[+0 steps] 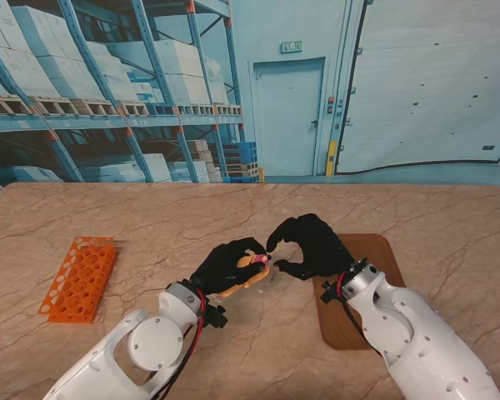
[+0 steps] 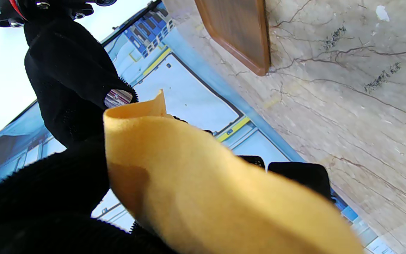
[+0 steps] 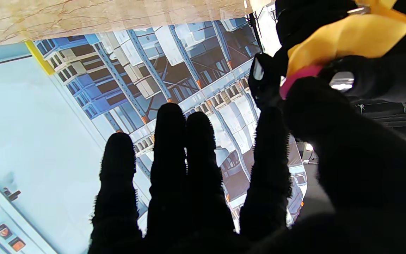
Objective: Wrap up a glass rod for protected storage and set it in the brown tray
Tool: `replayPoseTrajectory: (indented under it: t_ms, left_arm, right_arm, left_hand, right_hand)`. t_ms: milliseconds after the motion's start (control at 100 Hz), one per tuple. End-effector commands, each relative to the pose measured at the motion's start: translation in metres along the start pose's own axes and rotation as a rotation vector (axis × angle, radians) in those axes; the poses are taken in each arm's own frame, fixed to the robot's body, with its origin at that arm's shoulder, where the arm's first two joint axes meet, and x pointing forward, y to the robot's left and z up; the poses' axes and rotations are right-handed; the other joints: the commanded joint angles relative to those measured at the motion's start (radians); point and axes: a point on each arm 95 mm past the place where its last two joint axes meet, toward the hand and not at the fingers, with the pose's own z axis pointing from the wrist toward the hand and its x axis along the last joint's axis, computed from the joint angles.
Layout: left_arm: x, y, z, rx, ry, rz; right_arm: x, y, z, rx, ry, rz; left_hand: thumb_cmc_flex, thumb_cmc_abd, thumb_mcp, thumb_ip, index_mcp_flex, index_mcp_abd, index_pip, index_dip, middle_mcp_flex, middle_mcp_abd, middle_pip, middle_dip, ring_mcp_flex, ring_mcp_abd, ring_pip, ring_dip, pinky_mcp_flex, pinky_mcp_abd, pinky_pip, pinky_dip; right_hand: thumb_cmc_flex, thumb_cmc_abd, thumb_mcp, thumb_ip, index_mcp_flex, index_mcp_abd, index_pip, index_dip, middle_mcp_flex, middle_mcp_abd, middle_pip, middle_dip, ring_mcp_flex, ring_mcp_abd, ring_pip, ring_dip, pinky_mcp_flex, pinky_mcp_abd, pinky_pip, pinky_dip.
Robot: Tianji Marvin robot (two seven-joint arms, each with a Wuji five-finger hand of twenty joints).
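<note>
One yellow cloth (image 1: 243,282) held by left hand (image 1: 225,265); right hand (image 1: 312,246) near pink band (image 1: 261,261).

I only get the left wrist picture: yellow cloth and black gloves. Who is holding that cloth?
Observer: From the stand view, the left robot hand holds the yellow cloth, and the right robot hand meets it above mid-table.
Operator: Anything on the cloth?
Observer: A pink band sits at its end, by the right thumb.
Operator: What else is on the table?
Observer: An orange rack lies on the robot's left; the brown tray is on its right.
</note>
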Motion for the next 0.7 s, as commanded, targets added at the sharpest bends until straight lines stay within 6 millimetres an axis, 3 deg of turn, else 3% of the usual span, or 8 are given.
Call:
replayPoseTrajectory:
  t_ms: [0,80,100,120,260,350,510,690]
  left_arm:
    - [0.002,0.003,-0.001,-0.002,0.002,-0.013]
    - [0.002,0.003,-0.001,-0.003,0.001,-0.015]
    - [0.002,0.003,-0.001,-0.003,0.001,-0.015]
    - [0.002,0.003,-0.001,-0.003,0.0,-0.016]
    - [0.002,0.003,-0.001,-0.006,-0.002,-0.02]
    - [0.002,0.004,-0.001,-0.007,-0.002,-0.024]
    - [0.002,0.003,-0.001,0.0,0.003,-0.026]
    - [0.001,0.002,-0.001,0.009,0.005,-0.033]
  right_arm:
    - [0.004,-0.002,0.005,0.002,0.012,0.009]
    - [0.004,-0.004,0.008,0.007,0.018,0.014]
    - [0.004,-0.005,0.009,0.008,0.02,0.015]
    - [0.004,-0.005,0.01,0.009,0.023,0.015]
    - [0.007,-0.009,0.017,0.017,0.031,0.037]
    - [0.008,-0.012,0.023,0.023,0.037,0.04]
    - [0.009,-0.018,0.029,0.046,0.055,0.03]
    - [0.01,-0.023,0.032,0.058,0.082,0.001]
  left_hand:
    - [0.031,0.002,0.135,0.12,-0.01,-0.032,-0.007,0.012,0.041,-0.058,0.049,0.016,0.01,-0.01,0.093,0.014,0.019,-0.073,0.253,0.019]
    - [0.025,0.016,0.133,0.131,-0.02,-0.026,-0.016,0.011,0.037,-0.055,0.048,0.016,0.01,-0.009,0.093,0.014,0.019,-0.072,0.253,0.019]
    - [0.02,0.023,0.121,0.164,-0.021,-0.025,-0.025,0.02,0.037,-0.054,0.047,0.017,0.01,-0.007,0.091,0.016,0.019,-0.071,0.253,0.017]
    - [0.02,0.025,0.118,0.173,-0.021,-0.025,-0.028,0.022,0.037,-0.054,0.047,0.017,0.01,-0.007,0.091,0.016,0.019,-0.071,0.253,0.017]
    - [0.012,0.043,0.117,0.192,-0.025,-0.013,-0.046,0.018,0.031,-0.043,0.035,0.012,0.009,0.02,0.083,0.017,0.018,-0.061,0.253,0.022]
    - [-0.002,0.074,0.098,0.254,-0.032,-0.006,-0.073,0.028,0.03,-0.041,0.034,0.011,0.01,0.021,0.081,0.022,0.019,-0.062,0.253,0.025]
    - [-0.025,0.105,0.084,0.287,-0.047,-0.014,-0.084,0.033,0.019,-0.041,0.036,0.012,0.01,0.011,0.079,0.022,0.02,-0.072,0.253,0.018]
    - [-0.072,0.135,0.046,0.307,-0.06,-0.002,-0.102,0.035,0.006,-0.055,0.043,0.016,0.01,-0.008,0.076,0.022,0.021,-0.09,0.253,0.009]
  right_hand:
    - [0.035,0.027,0.005,-0.045,0.01,-0.031,0.023,-0.011,0.01,-0.012,0.017,-0.008,0.015,-0.018,0.016,0.002,0.002,-0.015,0.024,-0.008]
    - [0.037,0.029,0.007,-0.047,0.009,-0.033,0.027,-0.014,0.011,-0.012,0.02,-0.008,0.016,-0.018,0.019,0.003,0.002,-0.015,0.026,-0.009]
    - [0.037,0.03,0.007,-0.048,0.009,-0.035,0.028,-0.015,0.013,-0.013,0.021,-0.007,0.016,-0.018,0.02,0.004,0.002,-0.014,0.026,-0.009]
    - [0.038,0.031,0.007,-0.048,0.011,-0.037,0.03,-0.015,0.014,-0.012,0.022,-0.007,0.017,-0.018,0.021,0.004,0.002,-0.014,0.027,-0.009]
    - [0.066,0.068,-0.005,-0.053,0.061,-0.049,0.051,-0.023,0.046,-0.016,0.031,-0.007,0.029,-0.015,0.031,0.005,0.004,-0.011,0.034,-0.012]
    - [0.086,0.081,-0.012,-0.053,0.105,-0.048,0.063,-0.029,0.07,-0.016,0.035,-0.008,0.038,-0.012,0.035,0.005,0.007,-0.007,0.039,-0.014]
    - [0.071,0.057,-0.015,-0.05,0.091,-0.005,0.06,-0.039,0.068,-0.009,0.041,-0.007,0.035,-0.007,0.04,0.004,0.003,-0.004,0.047,-0.018]
    - [0.042,0.025,0.002,-0.044,-0.004,0.041,0.037,-0.049,0.041,-0.001,0.053,-0.004,0.02,-0.007,0.047,0.004,-0.004,-0.007,0.057,-0.024]
